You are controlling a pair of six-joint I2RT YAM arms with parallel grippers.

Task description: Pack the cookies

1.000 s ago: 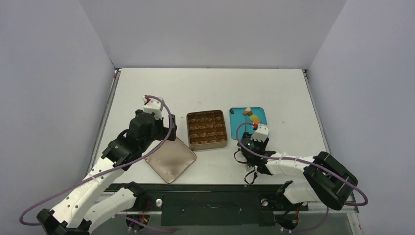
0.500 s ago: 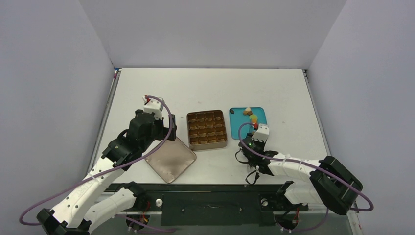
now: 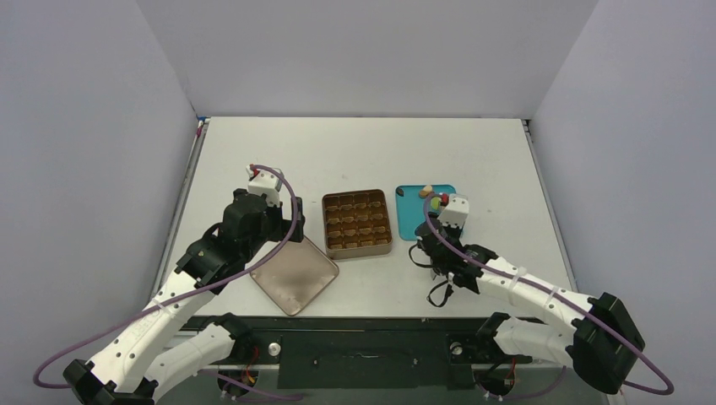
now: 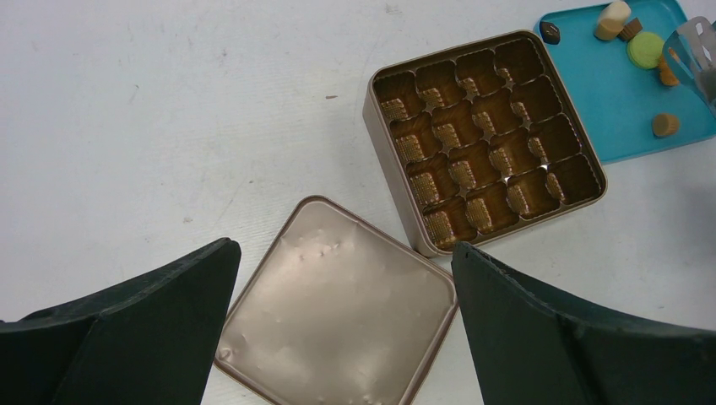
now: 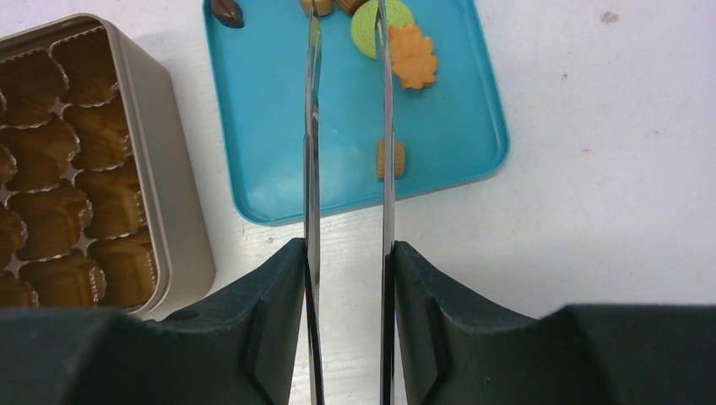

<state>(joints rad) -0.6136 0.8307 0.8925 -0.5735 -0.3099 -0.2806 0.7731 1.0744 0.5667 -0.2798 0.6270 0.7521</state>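
Right hand [image 5: 348,249]: clenched on the tweezers [image 5: 311,169], both metal blades pinched between its fingers and running out over the tray [image 5: 270,169].
Tweezers tips: past the top edge of the right wrist view, near the green cookie [image 5: 368,29]; whether they touch cannot be told.
Cookies [image 4: 646,49]: all on the teal tray. The green one is round with ringed ridges, the orange leaf cookie [image 5: 411,55] lies just beside it, the ribbed tan cookie [image 5: 389,158] sits alone, and the dark cookie [image 5: 226,10] is at a far corner.
Tin [image 5: 169,211]: just left of the tray, with sixteen fluted gold cups.
Left hand [image 4: 342,247]: released, fingers wide apart, above the lid [image 4: 338,312].
Lid: flat on the worktop [image 4: 127,126], just beside the tin.
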